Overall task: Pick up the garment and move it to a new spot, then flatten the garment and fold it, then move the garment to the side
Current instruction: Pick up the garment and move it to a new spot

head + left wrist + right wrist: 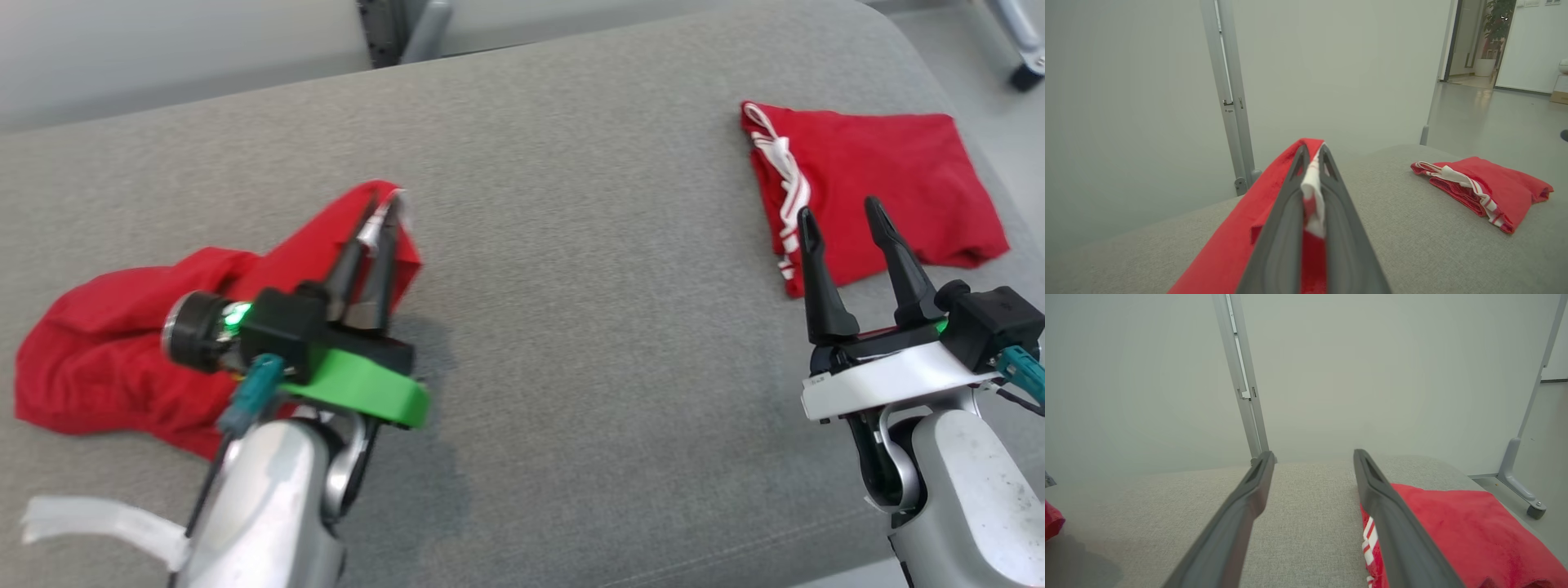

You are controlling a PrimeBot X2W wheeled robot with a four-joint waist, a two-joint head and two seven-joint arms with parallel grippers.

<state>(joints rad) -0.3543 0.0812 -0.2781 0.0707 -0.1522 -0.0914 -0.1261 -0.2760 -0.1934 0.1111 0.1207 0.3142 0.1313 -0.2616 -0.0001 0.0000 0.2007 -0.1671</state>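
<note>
Head view: my left gripper (384,214) is pinched tight on the loose red garment's (122,343) edge for carrying; my right gripper (841,220) waits spread wide, empty, above the folded garment (890,180).

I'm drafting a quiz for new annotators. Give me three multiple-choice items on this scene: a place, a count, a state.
1. The folded garment lies: A) on the robot's right B) on its left C) on the floor
2. Red garments on the cushion: A) one B) two C) four
3. The left hand is: A) open B) shut on the crumpled garment C) shut on nothing
1 A, near the right hand. 2 B, one folded, one crumpled. 3 B, white-trimmed cloth sits between its fingers.
</note>
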